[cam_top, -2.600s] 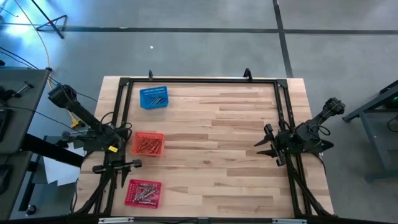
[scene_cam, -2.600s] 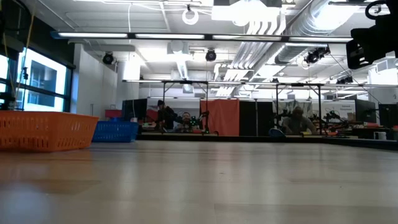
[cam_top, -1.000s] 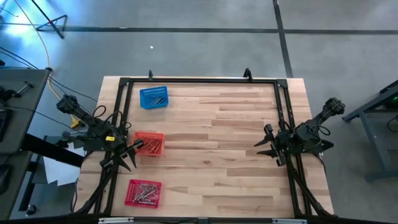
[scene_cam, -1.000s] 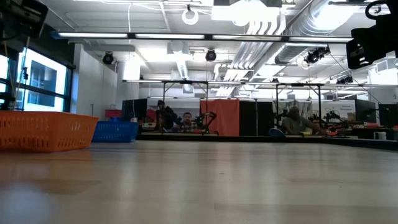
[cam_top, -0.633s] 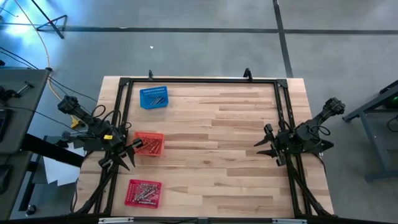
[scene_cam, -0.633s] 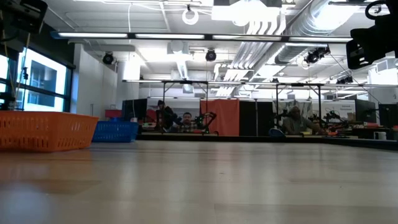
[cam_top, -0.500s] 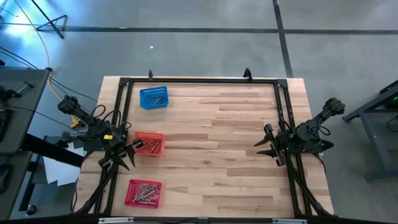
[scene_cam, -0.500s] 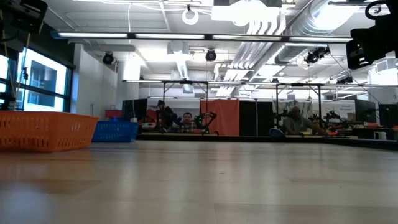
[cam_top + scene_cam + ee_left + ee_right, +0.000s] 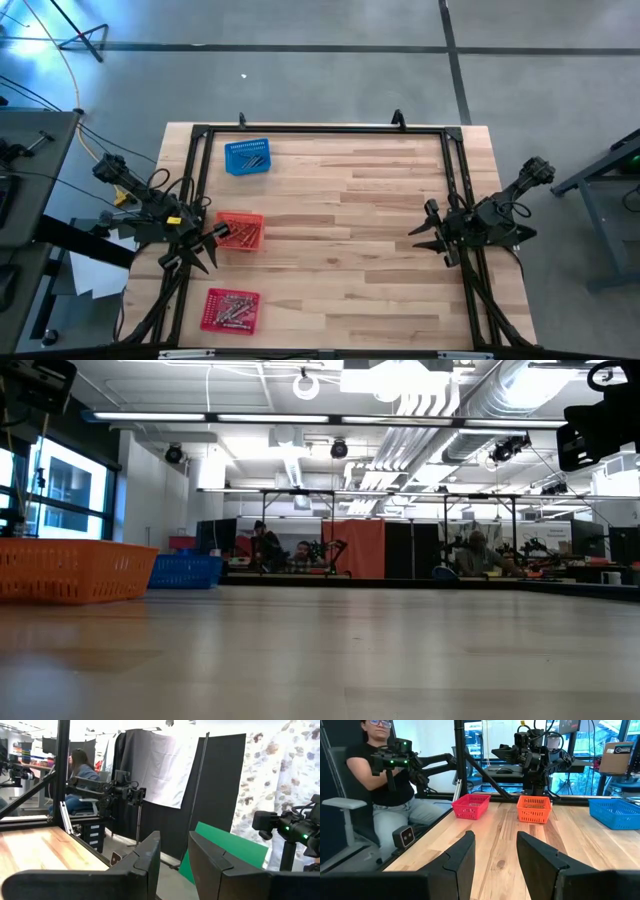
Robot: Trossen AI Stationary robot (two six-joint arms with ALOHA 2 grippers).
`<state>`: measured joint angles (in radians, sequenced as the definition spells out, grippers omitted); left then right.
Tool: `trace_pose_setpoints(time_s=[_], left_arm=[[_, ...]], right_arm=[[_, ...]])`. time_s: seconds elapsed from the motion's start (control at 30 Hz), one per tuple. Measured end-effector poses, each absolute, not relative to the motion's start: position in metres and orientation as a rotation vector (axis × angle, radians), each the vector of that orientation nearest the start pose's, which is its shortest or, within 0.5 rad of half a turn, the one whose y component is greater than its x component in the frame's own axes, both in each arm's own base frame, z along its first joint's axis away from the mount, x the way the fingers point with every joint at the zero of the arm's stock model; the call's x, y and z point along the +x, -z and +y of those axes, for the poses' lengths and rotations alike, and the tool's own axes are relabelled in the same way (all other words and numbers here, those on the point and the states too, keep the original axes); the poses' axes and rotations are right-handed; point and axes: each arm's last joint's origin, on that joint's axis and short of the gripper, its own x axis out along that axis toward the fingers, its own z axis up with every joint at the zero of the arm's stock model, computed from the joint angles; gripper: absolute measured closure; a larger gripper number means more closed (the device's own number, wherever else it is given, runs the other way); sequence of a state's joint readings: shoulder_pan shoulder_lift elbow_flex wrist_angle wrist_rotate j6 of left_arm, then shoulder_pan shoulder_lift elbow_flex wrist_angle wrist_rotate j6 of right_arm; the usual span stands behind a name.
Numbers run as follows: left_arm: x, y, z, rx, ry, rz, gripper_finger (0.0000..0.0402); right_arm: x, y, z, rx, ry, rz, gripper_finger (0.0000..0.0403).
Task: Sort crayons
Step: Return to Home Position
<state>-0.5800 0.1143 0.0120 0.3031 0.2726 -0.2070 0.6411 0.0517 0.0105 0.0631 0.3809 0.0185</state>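
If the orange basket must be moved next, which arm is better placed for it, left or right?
Left. The left gripper is open next to the orange basket, at the left edge of the table. The right gripper, also open, is at the opposite edge, with bare wood between.

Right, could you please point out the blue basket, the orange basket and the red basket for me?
blue basket point(image 9: 612, 817), right wrist view, on its near mesh wall.
orange basket point(image 9: 534, 815), right wrist view, on its near mesh wall.
red basket point(image 9: 469, 811), right wrist view, on its near mesh wall.
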Motion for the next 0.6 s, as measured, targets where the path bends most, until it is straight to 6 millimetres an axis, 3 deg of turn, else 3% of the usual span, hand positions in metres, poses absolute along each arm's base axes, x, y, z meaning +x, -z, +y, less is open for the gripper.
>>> trace_pose_setpoints(time_s=[0.6], left_arm=[[0.0805, -0.1874, -0.062, -0.225, 0.869, -0.116, 0.0314]], right_arm=[[0.0851, -0.169, 0.0503, 0.029, -0.268, -0.016, 0.0263]])
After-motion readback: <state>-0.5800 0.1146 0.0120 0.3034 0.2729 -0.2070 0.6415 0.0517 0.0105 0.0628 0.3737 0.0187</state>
